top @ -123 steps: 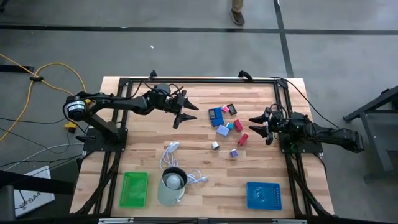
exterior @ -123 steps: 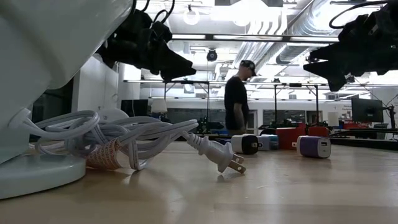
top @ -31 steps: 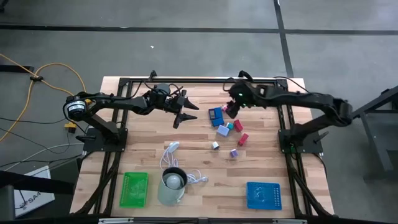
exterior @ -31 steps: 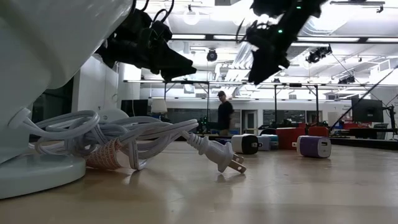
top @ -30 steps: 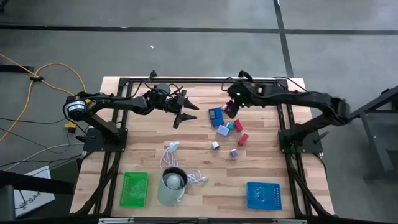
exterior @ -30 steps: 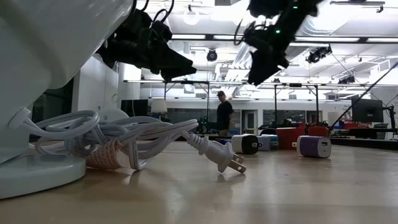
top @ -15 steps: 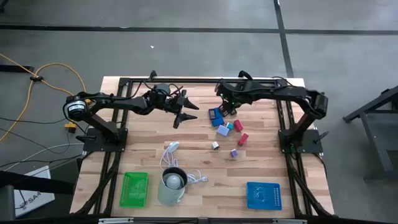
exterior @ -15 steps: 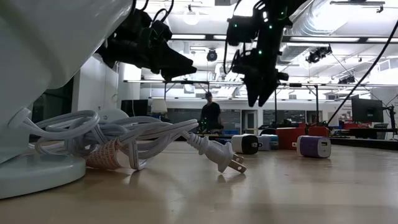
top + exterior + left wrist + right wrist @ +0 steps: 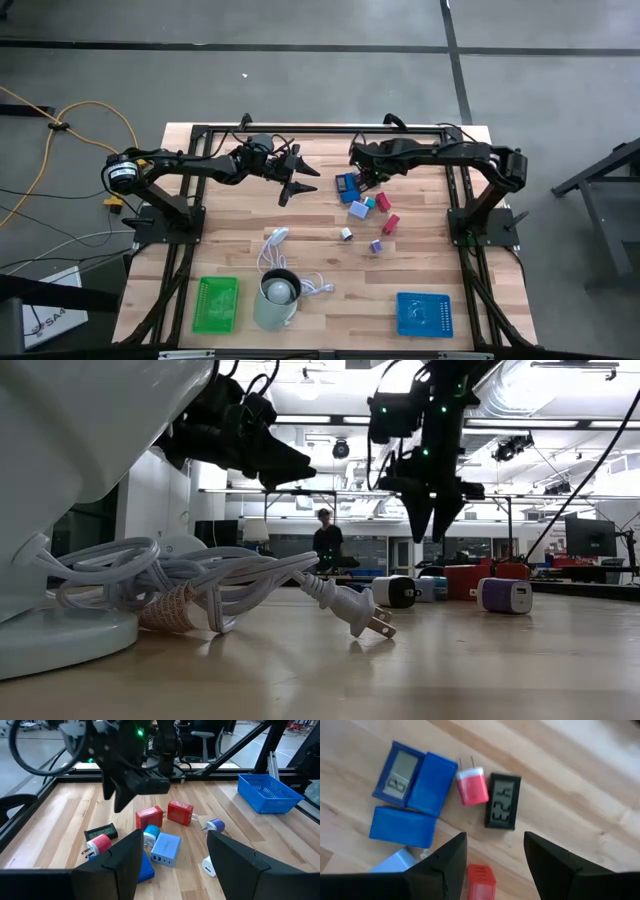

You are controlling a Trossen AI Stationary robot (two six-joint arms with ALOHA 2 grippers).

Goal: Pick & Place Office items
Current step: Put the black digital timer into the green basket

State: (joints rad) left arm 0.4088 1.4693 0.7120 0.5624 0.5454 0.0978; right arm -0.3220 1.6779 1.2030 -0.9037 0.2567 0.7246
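Observation:
The office items lie loose on the wood right of the table's middle: blue pieces [image 9: 348, 184], a pink plug [image 9: 472, 787], a black display [image 9: 503, 800], red blocks [image 9: 180, 812], a cyan piece [image 9: 368, 202], a purple one [image 9: 376, 245] and a white one [image 9: 345, 233]. My right gripper [image 9: 366, 181] hangs open above the far end of the cluster, pointing steeply down, over the wood just near the pink plug and black display [image 9: 495, 865]. My left gripper [image 9: 300, 186] is open, held above the table left of the cluster, nearly level, facing the items [image 9: 175, 865].
A green tray [image 9: 215, 303] sits at the near left and a blue tray [image 9: 424, 313] at the near right. A pale cup [image 9: 277, 297] and a white coiled cable [image 9: 285, 250] lie near the front middle. A person [image 9: 322, 540] walks in the room behind.
My right gripper has come down toward the far end of the cluster, shifting a little toward the table's left edge. It has tipped from a slant to nearly straight down and rolled about its own axis. Its fingers stay apart. The items have not moved.

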